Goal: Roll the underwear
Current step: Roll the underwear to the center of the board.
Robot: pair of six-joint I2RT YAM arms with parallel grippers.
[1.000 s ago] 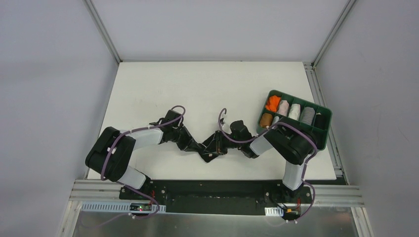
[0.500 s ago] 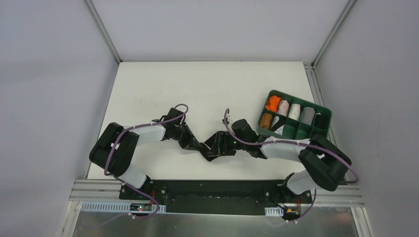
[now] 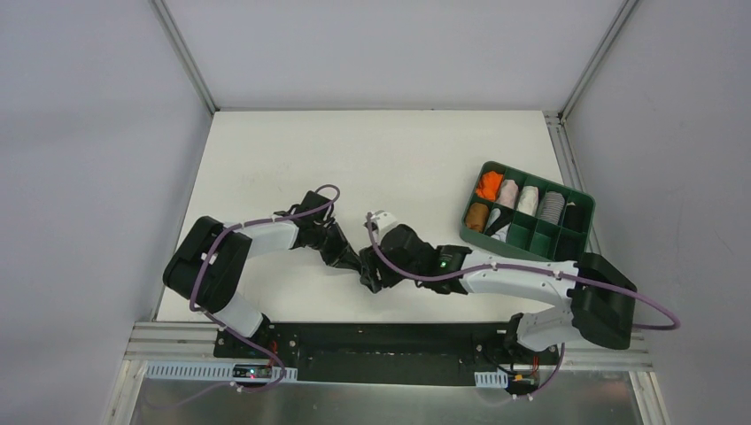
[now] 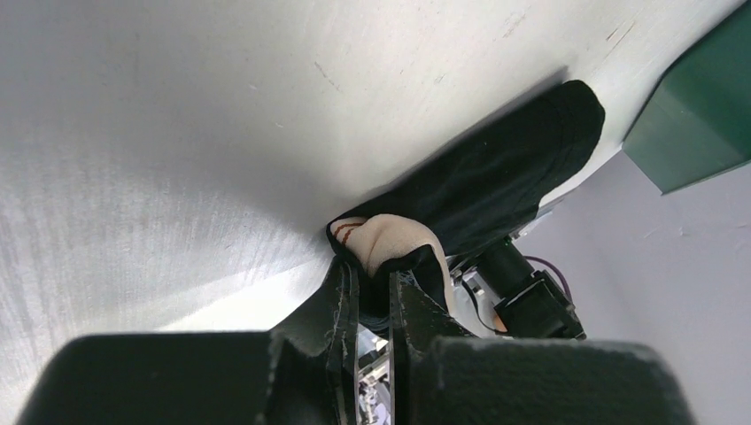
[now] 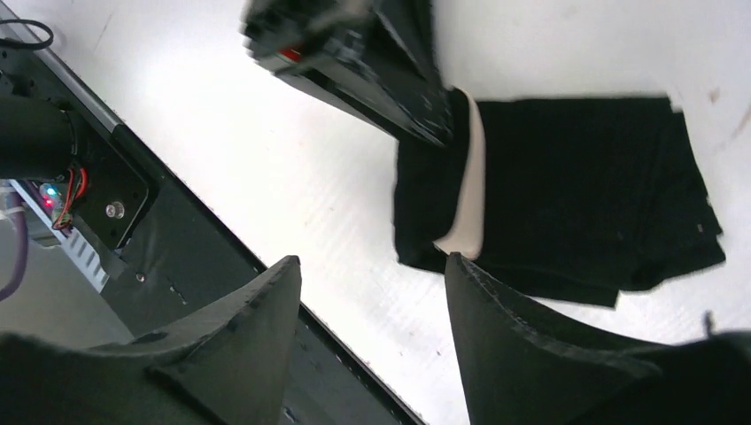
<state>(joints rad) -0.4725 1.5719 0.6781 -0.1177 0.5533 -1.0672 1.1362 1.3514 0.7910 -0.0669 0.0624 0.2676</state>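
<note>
The underwear is a black folded cloth with a pale beige waistband, lying flat on the white table near its front edge. My left gripper is shut on the waistband end of the underwear; it also shows in the right wrist view. My right gripper is open and empty, hovering above the near waistband corner. In the top view the left gripper and right gripper meet over the cloth, which is mostly hidden under them.
A green divided tray stands at the right with orange, white, grey, brown and black rolled garments; its corner shows in the left wrist view. The table's front edge and black rail lie just beside the underwear.
My right arm has swung left and risen over the underwear, and its gripper now hangs over the waistband end. The left gripper has stayed put, holding the cloth.
</note>
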